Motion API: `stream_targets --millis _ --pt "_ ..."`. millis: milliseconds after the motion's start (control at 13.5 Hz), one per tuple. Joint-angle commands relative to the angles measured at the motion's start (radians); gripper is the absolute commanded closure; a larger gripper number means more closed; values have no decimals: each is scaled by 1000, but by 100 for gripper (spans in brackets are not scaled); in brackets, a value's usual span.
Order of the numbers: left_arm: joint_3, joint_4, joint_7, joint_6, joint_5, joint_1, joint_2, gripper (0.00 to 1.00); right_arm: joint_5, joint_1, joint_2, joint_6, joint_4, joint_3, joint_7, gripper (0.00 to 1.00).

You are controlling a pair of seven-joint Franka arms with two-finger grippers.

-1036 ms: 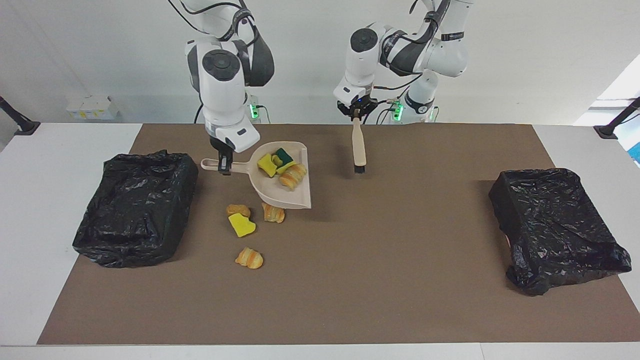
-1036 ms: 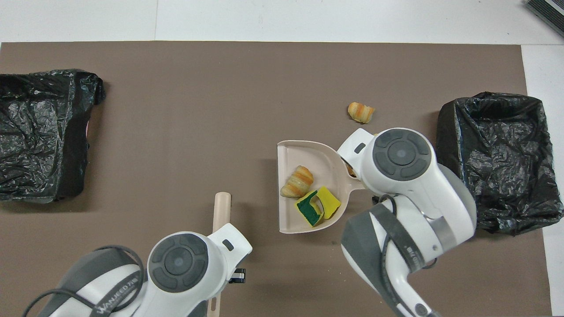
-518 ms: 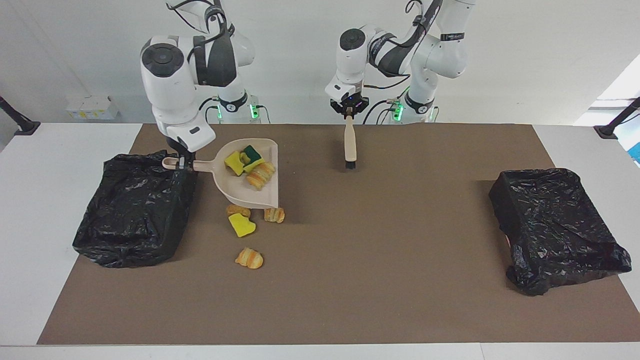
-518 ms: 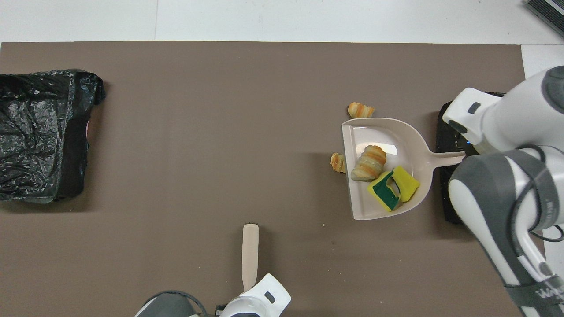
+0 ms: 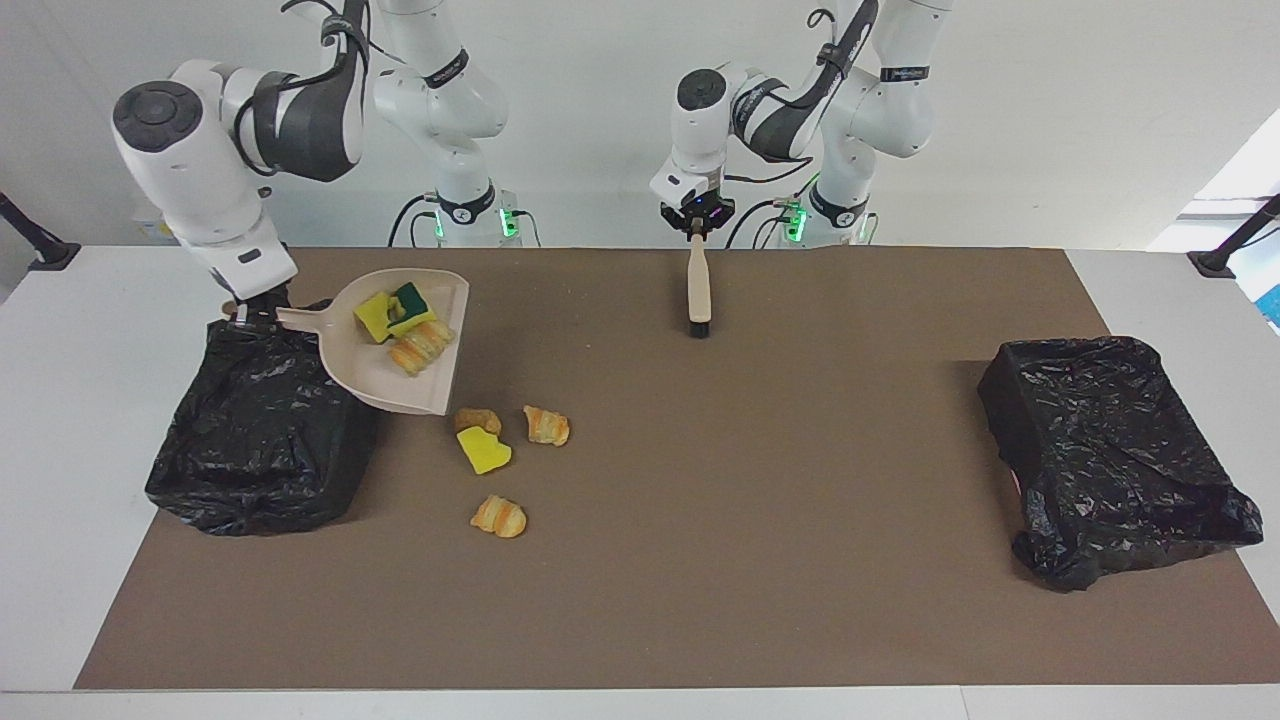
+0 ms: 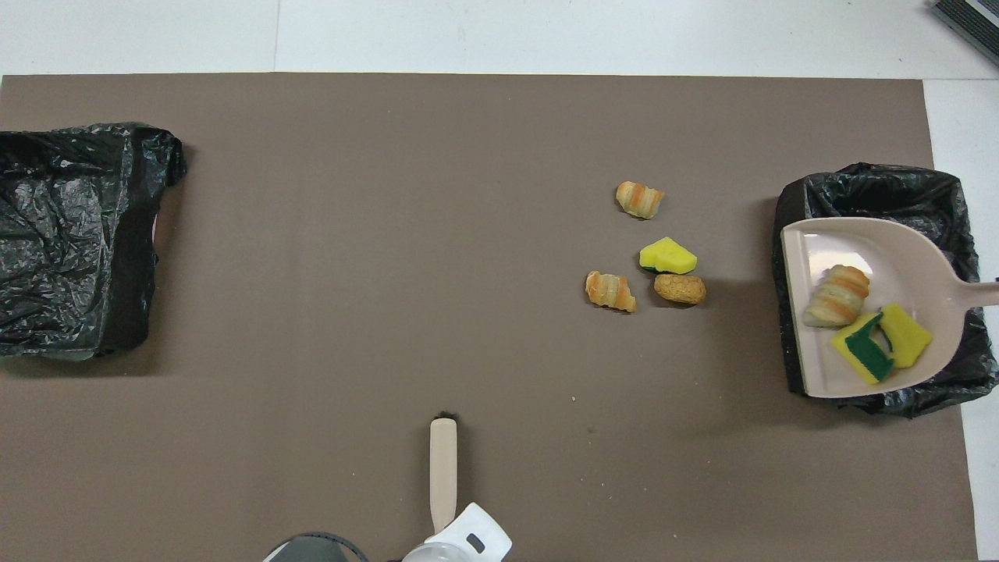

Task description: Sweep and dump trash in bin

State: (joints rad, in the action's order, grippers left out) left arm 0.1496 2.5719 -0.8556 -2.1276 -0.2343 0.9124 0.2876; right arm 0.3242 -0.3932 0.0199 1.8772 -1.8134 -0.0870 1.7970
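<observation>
The right hand (image 5: 240, 315) is clamped on the handle of the dustpan (image 5: 400, 375) and, over the last second, has carried the pan from the middle of the brown mat (image 5: 700, 500) to the black-lined bin (image 5: 260, 430) at the right arm's end of the desk (image 5: 60, 480). The pan hangs raised over that bin, roughly level, its open lip still projecting toward the mat. Three pieces of the trash ride inside: two yellow sponge bits (image 6: 905, 339), one green-backed, and one striped pastry piece (image 6: 837, 295). Nothing has yet been tipped out. Four scraps remain on the mat beside the bin: a yellow sponge bit (image 5: 483, 451), a brown pastry lump (image 5: 477, 419) touching it, a striped piece (image 5: 546, 425) just beside, and another striped piece (image 5: 499, 516) nearer the desk's front edge. The left hand (image 5: 697, 224) is closed on the handle of the brush (image 5: 699, 290), which hangs bristles down over the mat near the robots' edge, having drawn back slightly; that arm waits. A second black-lined bin (image 5: 1110, 460) sits unused at the left arm's end. Assessment: first load is in position for dumping; the pan needs tilting toward the bin. A further sweep is required for the four loose scraps, so the task is under halfway.
</observation>
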Motion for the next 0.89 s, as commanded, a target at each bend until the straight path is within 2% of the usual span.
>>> stream_targets --millis 0,148,296,444,518,592,814 --pt "-12 37 -17 -9 -25 20 28 80 102 -53 -3 123 -4 -13 27 100" --pt "-13 37 -3 1 -25 19 28 61 176 -55 9 187 -1 -13 6 100" --pt "-13 37 3 3 -25 16 27 53 321 -33 11 194 0 -17 -81 100" --pt "-15 34 9 0 -25 8 22 37 453 11 14 194 -1 -19 -154 100" --pt "-15 33 19 6 -25 7 21 11 525 20 17 195 2 -20 -166 100" --pt "-16 30 41 9 -25 0 18 0 559 22 17 194 -1 -20 -207 100" --pt "-18 -48 148 73 -10 -96 -30 0 601 20 5 181 -17 -17 -254 100"
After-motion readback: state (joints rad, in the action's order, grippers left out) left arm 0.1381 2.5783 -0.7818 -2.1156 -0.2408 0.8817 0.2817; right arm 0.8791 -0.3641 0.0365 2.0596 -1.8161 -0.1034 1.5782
